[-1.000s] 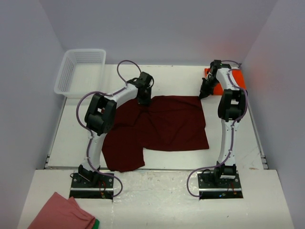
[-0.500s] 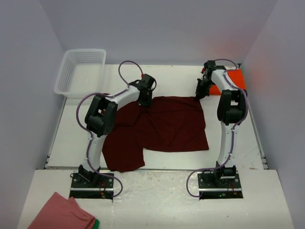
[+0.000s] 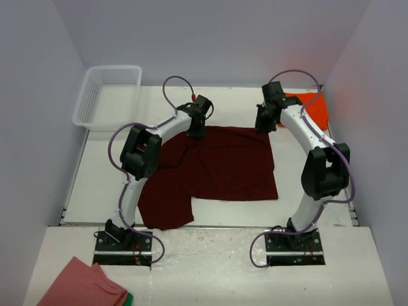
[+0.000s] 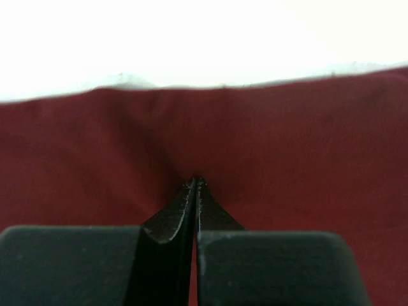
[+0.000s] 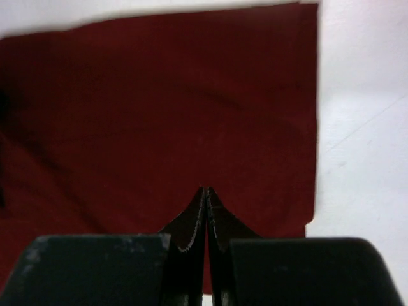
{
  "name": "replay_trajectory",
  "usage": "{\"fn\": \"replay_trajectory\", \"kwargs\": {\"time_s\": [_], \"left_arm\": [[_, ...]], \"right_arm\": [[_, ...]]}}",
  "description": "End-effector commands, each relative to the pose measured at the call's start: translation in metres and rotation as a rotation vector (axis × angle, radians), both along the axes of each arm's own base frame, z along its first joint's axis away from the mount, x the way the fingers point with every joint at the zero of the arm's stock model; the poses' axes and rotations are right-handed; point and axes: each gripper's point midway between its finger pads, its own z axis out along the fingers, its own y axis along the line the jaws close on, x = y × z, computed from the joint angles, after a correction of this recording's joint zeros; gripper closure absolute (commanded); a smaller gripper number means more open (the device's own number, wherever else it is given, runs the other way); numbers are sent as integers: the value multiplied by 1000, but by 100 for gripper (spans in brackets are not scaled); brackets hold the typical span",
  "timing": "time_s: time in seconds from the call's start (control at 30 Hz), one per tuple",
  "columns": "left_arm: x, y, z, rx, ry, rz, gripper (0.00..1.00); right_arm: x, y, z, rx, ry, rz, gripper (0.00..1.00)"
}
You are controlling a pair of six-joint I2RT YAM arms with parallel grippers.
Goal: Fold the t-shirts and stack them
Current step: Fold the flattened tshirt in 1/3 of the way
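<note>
The dark maroon t-shirt (image 3: 217,169) lies spread on the white table, with a sleeve hanging toward the near left. My left gripper (image 3: 196,132) is at its far edge, left of centre. In the left wrist view the jaws (image 4: 197,182) are shut on the maroon fabric (image 4: 287,140), and creases run in to the tips. My right gripper (image 3: 261,126) is over the shirt's far right corner. In the right wrist view it (image 5: 207,190) is shut and empty above the flat maroon cloth (image 5: 159,115). The orange-red t-shirt (image 3: 315,105) lies at the back right, partly behind the right arm.
A white mesh basket (image 3: 108,95) stands at the back left. A salmon-pink cloth with a green edge (image 3: 83,287) lies off the table at the near left. Bare table (image 3: 102,172) shows left of the shirt. Walls close in on three sides.
The right arm has risen above the maroon shirt's far right corner. The left gripper has shifted slightly right and farther back, and the shirt's far left edge went with it.
</note>
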Motion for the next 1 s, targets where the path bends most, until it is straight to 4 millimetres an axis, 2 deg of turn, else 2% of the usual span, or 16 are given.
{"fn": "replay_trajectory", "kwargs": {"time_s": [0.0, 0.03, 0.13, 0.17, 0.27, 0.4, 0.57, 0.73, 0.83, 0.97], "left_arm": [[10, -3, 54, -33, -138, -5, 99], [12, -9, 62, -55, -164, -25, 97], [14, -25, 75, -113, -174, -87, 94], [15, -32, 81, -139, -179, -111, 93], [18, -43, 91, -156, -203, -150, 91], [15, -53, 95, -193, -196, -182, 89], [6, -50, 96, -202, -187, -180, 89], [0, -43, 114, -214, -215, -176, 89], [-4, -41, 117, -208, -218, -176, 89], [-6, -35, 115, -195, -219, -168, 89]], "right_arm": [[-33, 7, -23, -55, 26, -20, 100], [-48, 18, -38, -41, 51, 9, 100], [-69, 33, -47, 3, 70, 39, 100], [-83, 41, -59, 10, 97, 62, 100], [-103, 42, -71, -18, 108, 57, 100], [-119, 45, -79, -39, 127, 46, 100], [-146, 52, -104, -54, 197, 26, 100], [-174, 64, -134, -89, 279, 18, 100], [-189, 73, -142, -107, 301, 29, 100], [-214, 95, -141, -111, 305, 80, 100]]}}
